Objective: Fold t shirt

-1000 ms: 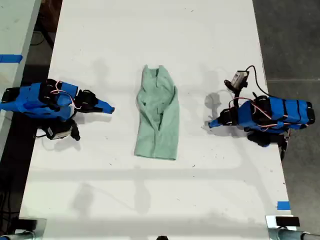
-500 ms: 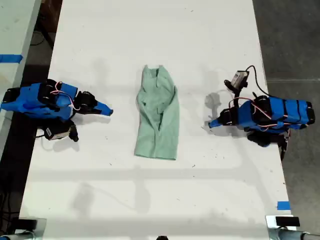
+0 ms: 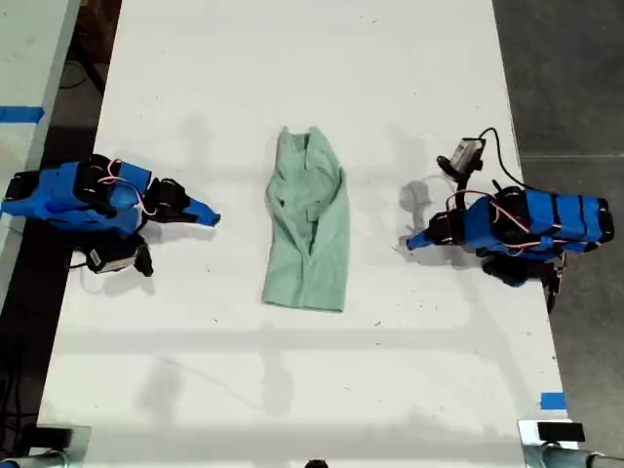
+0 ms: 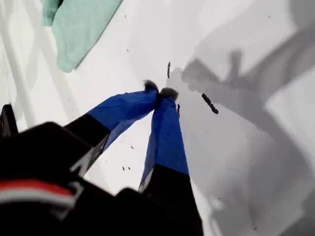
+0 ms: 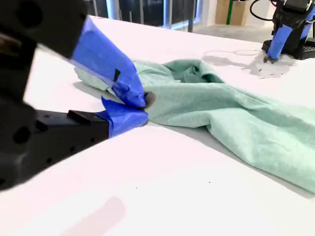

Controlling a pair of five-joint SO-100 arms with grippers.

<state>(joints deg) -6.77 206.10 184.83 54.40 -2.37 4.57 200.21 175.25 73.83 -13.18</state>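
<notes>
You'll find the t shirt lying wrinkled in the middle of the white surface. My first gripper sits at the exterior view's right and my second gripper at its left. Both have their fingers closed on nothing, clear of the cloth.

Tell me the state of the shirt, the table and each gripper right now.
Pale mint-green cloth t shirt: lying flat, folded lengthwise into a narrow strip, wrinkled, held by nothing.
My first gripper: shut, empty, tips down at the table, apart from the shirt.
My second gripper: shut, empty, low over the table, beside the shirt.
White table: bears the shirt in its middle.
</notes>
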